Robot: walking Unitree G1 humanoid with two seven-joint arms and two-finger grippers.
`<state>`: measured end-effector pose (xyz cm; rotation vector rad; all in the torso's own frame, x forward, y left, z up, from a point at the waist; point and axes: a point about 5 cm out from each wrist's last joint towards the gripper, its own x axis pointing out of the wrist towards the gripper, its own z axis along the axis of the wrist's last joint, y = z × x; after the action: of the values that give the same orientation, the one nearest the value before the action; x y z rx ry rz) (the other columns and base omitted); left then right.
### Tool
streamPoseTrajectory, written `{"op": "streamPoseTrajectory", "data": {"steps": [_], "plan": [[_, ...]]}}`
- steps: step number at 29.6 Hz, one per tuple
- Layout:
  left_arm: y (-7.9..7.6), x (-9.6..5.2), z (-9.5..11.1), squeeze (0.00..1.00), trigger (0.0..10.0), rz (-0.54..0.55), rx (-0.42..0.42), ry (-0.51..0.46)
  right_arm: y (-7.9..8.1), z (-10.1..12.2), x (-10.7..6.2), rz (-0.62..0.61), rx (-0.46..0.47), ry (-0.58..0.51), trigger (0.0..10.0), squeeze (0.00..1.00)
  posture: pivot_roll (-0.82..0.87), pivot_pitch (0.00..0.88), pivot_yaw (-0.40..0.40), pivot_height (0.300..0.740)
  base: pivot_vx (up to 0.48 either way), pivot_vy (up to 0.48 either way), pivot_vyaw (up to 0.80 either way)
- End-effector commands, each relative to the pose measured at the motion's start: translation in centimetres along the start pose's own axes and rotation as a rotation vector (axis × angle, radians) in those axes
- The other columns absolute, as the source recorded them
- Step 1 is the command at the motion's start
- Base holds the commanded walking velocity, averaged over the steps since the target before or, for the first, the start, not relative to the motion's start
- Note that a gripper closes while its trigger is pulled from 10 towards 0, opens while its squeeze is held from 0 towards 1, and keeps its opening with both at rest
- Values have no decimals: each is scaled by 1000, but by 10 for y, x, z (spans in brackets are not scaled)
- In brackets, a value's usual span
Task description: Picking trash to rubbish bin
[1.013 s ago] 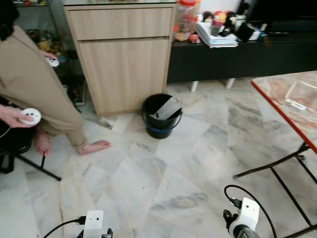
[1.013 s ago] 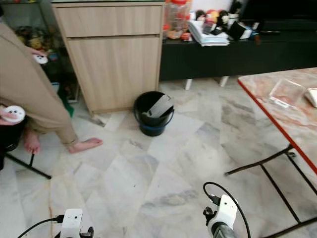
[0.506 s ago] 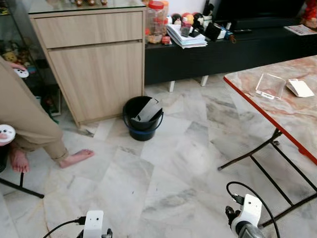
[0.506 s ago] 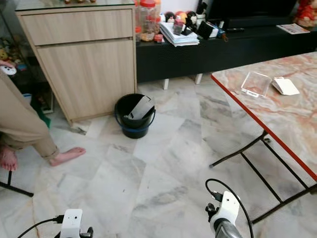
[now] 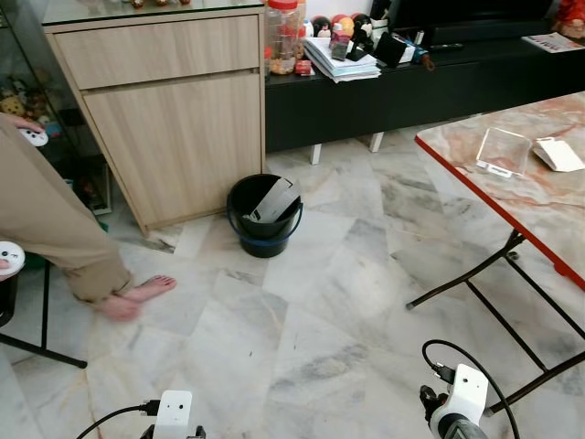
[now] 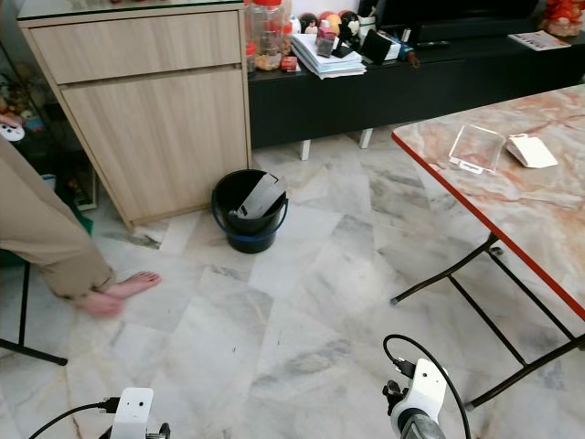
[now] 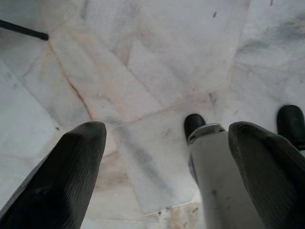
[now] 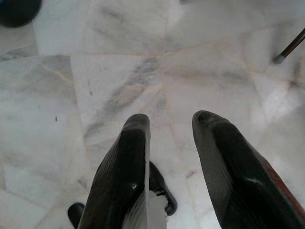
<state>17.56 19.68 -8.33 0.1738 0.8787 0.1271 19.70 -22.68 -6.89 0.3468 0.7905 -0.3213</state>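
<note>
A black rubbish bin (image 5: 265, 218) with a blue handle stands on the marble floor in front of the wooden cabinet (image 5: 174, 110). A flat grey piece (image 5: 272, 200) leans inside it. On the marble table (image 5: 512, 197) to the right lie a clear plastic container (image 5: 501, 151) and a white packet (image 5: 558, 154). Both arms hang low, and their wrists (image 5: 462, 407) reach the bottom edge of the eye views. My left gripper (image 7: 167, 131) is open wide above bare floor. Over the floor, my right gripper (image 8: 170, 119) is open with nothing between its fingers.
A person in beige trousers (image 5: 55, 229) stands at the left, one bare foot (image 5: 137, 294) on the floor, holding white controllers. A black stool leg (image 5: 41, 347) is near. A black TV console (image 5: 411, 82) runs along the back. The table's black legs (image 5: 475, 293) splay at the right.
The camera has swung right, bringing the table and its items into view, with the bin now left of centre. The person's foot has shifted and looks blurred.
</note>
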Motion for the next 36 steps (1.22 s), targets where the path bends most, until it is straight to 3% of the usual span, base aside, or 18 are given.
{"op": "streamPoseTrajectory", "data": {"steps": [1, 7, 14, 20, 26, 36], "plan": [[3, -1, -8, 0, 10000, 3, 20, 38, -2, -7, -2, -12, 22, 9, 10000, 0, 50, 128, -31, 740, 0, 0, -763], [11, -1, -7, 0, 10000, 30, 39, 37, 7, -12, -1, 5, 27, 23, 10000, 0, 82, 129, -17, 740, 0, 0, -763], [25, 0, -5, 0, 10000, 56, 117, 28, 24, -14, 0, 46, 36, 23, 10000, 0, 88, 139, 12, 740, 0, -207, -763], [50, 1, -1, 0, 10000, 115, 102, 19, 43, -20, 0, 92, 32, 37, 10000, 0, 113, 136, 40, 740, 0, 0, -763], [57, -1, -6, 0, 10000, 133, 109, 36, 47, -20, 0, 104, 30, 37, 10000, 0, 118, 114, 41, 740, 0, 0, -763], [52, 1, -1, 0, 10000, 130, 115, 24, 47, -10, 3, 97, 43, 12, 10000, 0, 88, 120, 12, 740, 0, 0, -763]]}}
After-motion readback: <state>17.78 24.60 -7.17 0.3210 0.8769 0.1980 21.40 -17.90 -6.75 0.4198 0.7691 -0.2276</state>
